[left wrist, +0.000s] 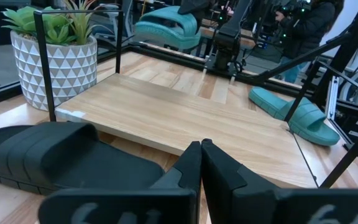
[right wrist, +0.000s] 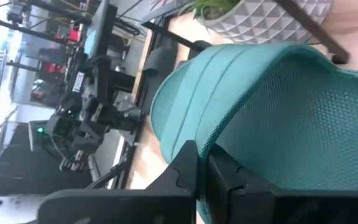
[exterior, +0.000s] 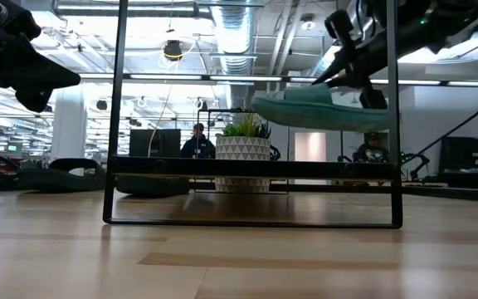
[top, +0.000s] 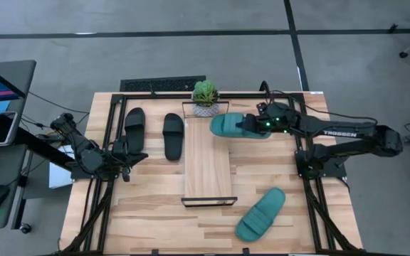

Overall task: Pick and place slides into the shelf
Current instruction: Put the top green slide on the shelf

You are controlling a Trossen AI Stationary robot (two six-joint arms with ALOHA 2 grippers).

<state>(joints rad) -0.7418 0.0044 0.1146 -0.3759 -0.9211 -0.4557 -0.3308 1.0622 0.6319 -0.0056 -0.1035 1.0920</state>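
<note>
The right pincer (right wrist: 197, 165) grips a teal slide (top: 233, 126), held over the shelf (top: 206, 167) edge. Next, lower it squarely onto the shelf. The left pincer (left wrist: 201, 163) waits shut, empty.

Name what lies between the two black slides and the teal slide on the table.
The shelf, shown in the high view: black slides left of it, loose teal slide to its right.

Teal slide (top: 235, 126) aloft over shelf (top: 207, 160) end.

grey concrete floor (top: 191, 57), exposed ceiling ducts (exterior: 237, 37) (bright lights)
</note>
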